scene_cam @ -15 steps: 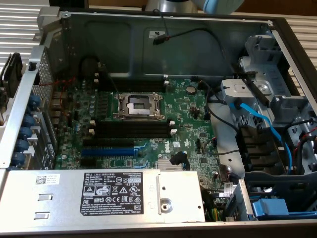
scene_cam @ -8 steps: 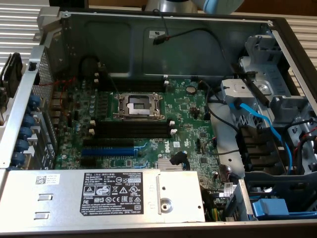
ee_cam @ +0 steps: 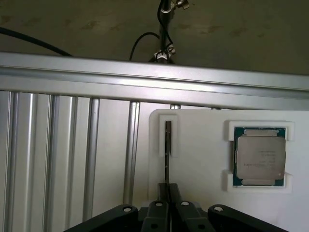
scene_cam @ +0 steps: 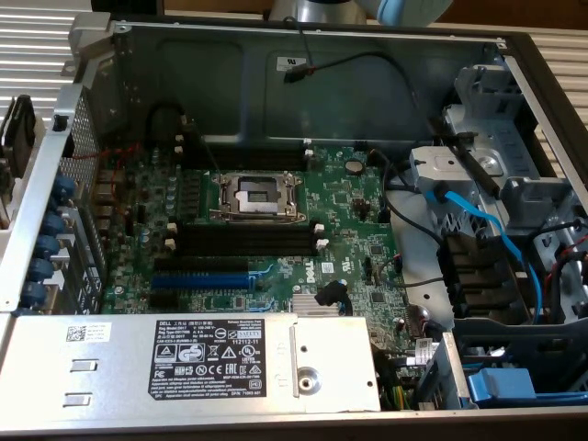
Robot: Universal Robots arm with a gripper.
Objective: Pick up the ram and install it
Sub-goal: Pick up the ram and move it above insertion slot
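The ram stands on edge in a narrow slot of a white holder, so I see it as a thin dark strip. My gripper is over the near end of the strip, one black finger on each side, pressed close against it. In the exterior view the open computer case shows the green motherboard with long black empty memory slots just below the CPU socket.
A processor chip sits in a second pocket of the white holder. A silver aluminium rail and ribbed metal panel border the holder. In the case are a blue expansion slot, a grey power supply, and blue cables.
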